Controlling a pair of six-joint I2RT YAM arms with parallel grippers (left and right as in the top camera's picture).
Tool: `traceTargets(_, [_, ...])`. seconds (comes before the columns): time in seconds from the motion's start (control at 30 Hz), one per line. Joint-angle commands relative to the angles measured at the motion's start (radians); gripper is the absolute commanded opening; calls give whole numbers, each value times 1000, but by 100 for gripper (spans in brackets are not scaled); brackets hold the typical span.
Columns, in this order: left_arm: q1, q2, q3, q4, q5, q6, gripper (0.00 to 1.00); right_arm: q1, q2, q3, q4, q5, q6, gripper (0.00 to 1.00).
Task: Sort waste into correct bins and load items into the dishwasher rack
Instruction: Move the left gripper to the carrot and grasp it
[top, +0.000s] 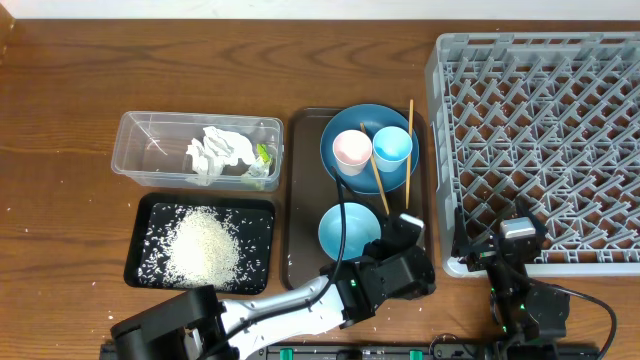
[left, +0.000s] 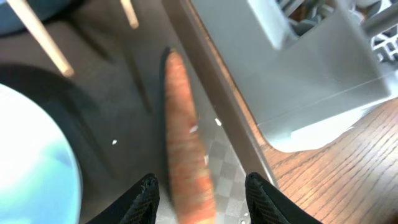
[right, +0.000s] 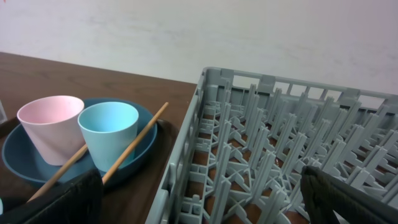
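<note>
- Left arm (top: 290, 305) reaches low along the near edge to the brown tray's (top: 300, 200) near right corner
- left gripper (left: 202, 193) jaws apart — carrot (left: 183, 143) lies on the tray between them
- right gripper (right: 205, 199) gapes wide by the dishwasher rack (right: 261, 143)

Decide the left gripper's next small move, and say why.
Probably close the left gripper on the carrot: its fingers straddle the carrot with gaps either side, and it lies on the brown tray, not yet binned.
</note>
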Motion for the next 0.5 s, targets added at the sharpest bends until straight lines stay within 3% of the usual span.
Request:
traceTargets(0.0, [-20, -9, 12, 30, -29, 17, 48, 5, -5, -2, -3, -1, -6, 99])
traceTargets(0.47, [-25, 134, 11, 98, -112, 17, 47, 5, -5, -2, -3, -1, -6, 99])
